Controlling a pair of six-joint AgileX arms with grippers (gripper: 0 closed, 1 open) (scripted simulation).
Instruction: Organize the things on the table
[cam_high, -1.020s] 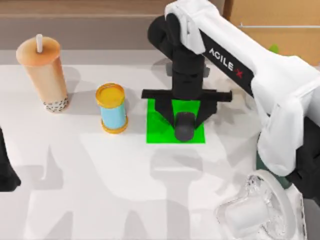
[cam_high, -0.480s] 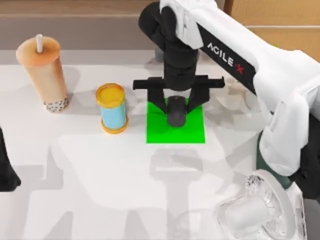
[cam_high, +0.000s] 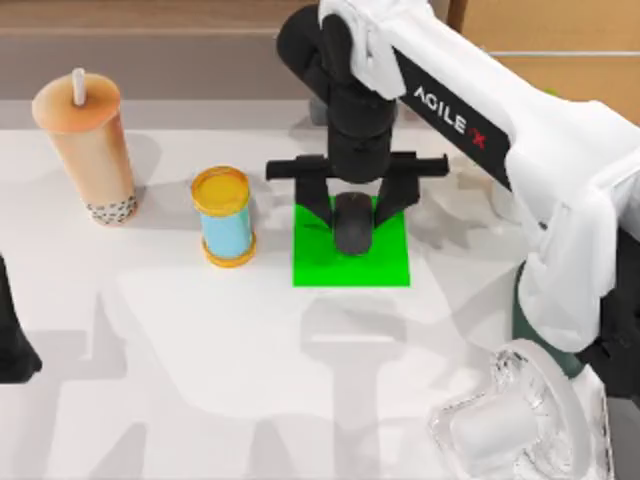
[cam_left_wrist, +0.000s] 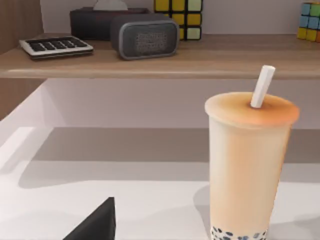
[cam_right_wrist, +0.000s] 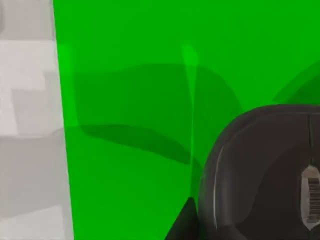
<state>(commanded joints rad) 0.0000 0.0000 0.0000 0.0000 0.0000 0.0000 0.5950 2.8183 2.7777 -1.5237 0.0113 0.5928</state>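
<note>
My right gripper (cam_high: 354, 222) hangs low over the bright green patch (cam_high: 310, 268), shut on the small black rounded gadget (cam_high: 352, 222). In the right wrist view the gadget (cam_right_wrist: 265, 175) sits just above the patch (cam_right_wrist: 130, 75), with one black fingertip (cam_right_wrist: 184, 222) at its side. The tall orange-beige bubble tea cup (cam_high: 88, 150) with a white straw stands upright at the back left, and shows close up in the left wrist view (cam_left_wrist: 247, 165). A white desk fan (cam_high: 510, 420) with a clear cage lies at the front right. My left gripper (cam_high: 10, 345) is parked at the left edge.
A blue can with a yellow lid (cam_high: 225, 215) stands just left of the green patch. Behind the white table (cam_high: 200, 380) runs a wooden shelf (cam_left_wrist: 160, 57) carrying a calculator (cam_left_wrist: 56, 46), a dark speaker (cam_left_wrist: 145, 36) and colour cubes (cam_left_wrist: 179, 11).
One second ago the right gripper held the gadget at the patch's front edge. It carried it back towards the patch's middle, and has held still for the last half second.
</note>
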